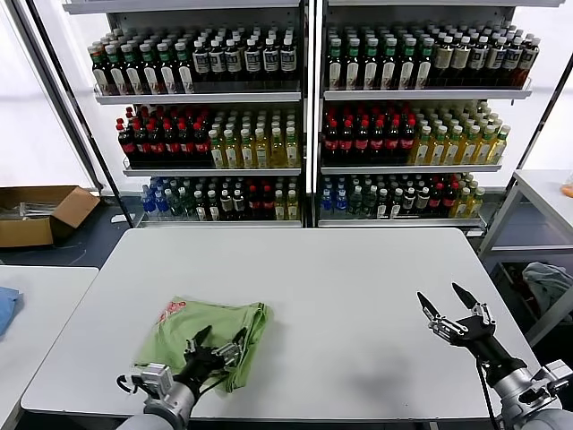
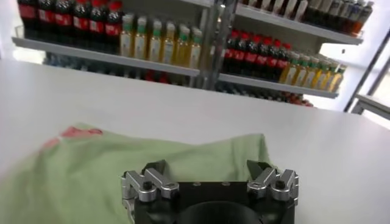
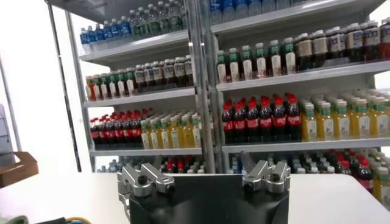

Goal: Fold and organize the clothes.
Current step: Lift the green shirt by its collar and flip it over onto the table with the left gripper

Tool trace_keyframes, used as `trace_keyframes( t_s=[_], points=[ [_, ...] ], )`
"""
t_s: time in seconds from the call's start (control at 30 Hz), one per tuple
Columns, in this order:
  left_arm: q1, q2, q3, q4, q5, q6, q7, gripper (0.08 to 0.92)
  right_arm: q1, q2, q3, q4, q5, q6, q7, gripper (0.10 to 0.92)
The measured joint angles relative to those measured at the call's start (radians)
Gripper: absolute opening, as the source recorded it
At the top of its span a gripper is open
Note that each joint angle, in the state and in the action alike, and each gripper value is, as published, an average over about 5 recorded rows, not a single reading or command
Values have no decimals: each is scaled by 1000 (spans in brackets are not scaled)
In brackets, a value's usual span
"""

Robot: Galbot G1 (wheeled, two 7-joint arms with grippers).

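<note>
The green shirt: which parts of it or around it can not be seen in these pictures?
- Green shirt: its near part is covered by the left gripper in the head view.
- Collar and buttons: folded under, in no view.
- Left wrist view: the gripper body hides the near cloth.
- Right wrist view: all but a sliver of the shirt is out of frame; the right gripper faces the shelves.

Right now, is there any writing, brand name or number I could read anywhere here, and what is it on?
None can be read.
Bottles on the shelves: labels too small and blurred.
Green shirt on the table: red-and-white graphic, no legible letters.
Cardboard box on the floor: no print visible.
</note>
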Motion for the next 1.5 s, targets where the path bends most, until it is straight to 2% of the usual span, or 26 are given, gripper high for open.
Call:
trace_keyframes(
  t_s=[0.33,0.57,0.73,0.93,1.13,1.3,1.5],
  points=[
    [4,-46,82,21,53,-13,-5,823,-12,5,18,11,5,3,-1,823],
    [12,-44,86,-19,54,-13,-14,823,-16,14,23,19,6,4,-2,823],
    [5,-25,40,-72,28,-4,-23,823,-25,17,31,24,8,5,-2,823],
    [-11,43,-100,-86,-59,25,-13,823,-32,19,29,30,7,10,-4,823],
    [-26,152,-240,-7,-180,72,-5,823,-29,21,14,36,0,9,-2,823],
    [-49,220,-293,80,-246,92,-2,823,-29,23,7,43,-6,8,0,823],
    [-79,252,-301,146,-272,109,11,823,-38,21,13,46,-7,8,1,823]
  ],
)
